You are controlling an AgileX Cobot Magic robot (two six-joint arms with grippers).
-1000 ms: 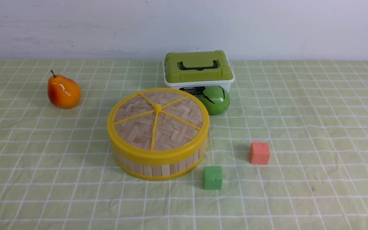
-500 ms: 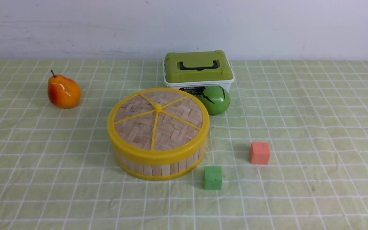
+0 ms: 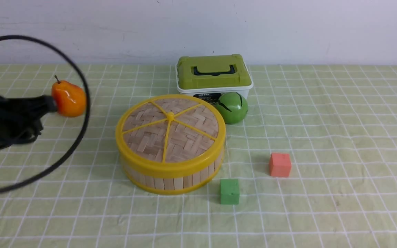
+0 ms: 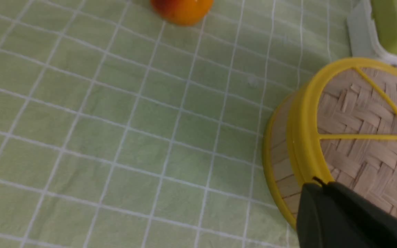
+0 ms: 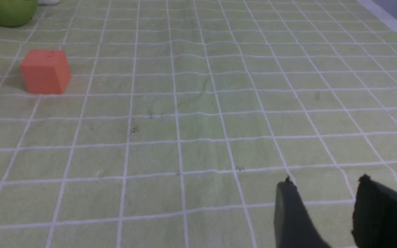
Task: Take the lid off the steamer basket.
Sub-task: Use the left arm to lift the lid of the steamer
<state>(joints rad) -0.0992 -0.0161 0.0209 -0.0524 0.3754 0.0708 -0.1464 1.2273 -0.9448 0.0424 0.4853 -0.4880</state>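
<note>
Ahead of your left gripper (image 4: pixel 317 183), clenched and empty, the lid (image 4: pixel 357 120) sits on the steamer basket (image 4: pixel 281 162); your right gripper (image 5: pixel 325 179) is released

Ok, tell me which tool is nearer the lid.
Left. The left tool is beside the pear, left of the lid; the right tool hangs over the cloth, farther out beyond the orange cube.

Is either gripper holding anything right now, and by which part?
Nothing is held. The left gripper is shut on nothing, apart from the lid; the right gripper stands open over the tablecloth.
</note>
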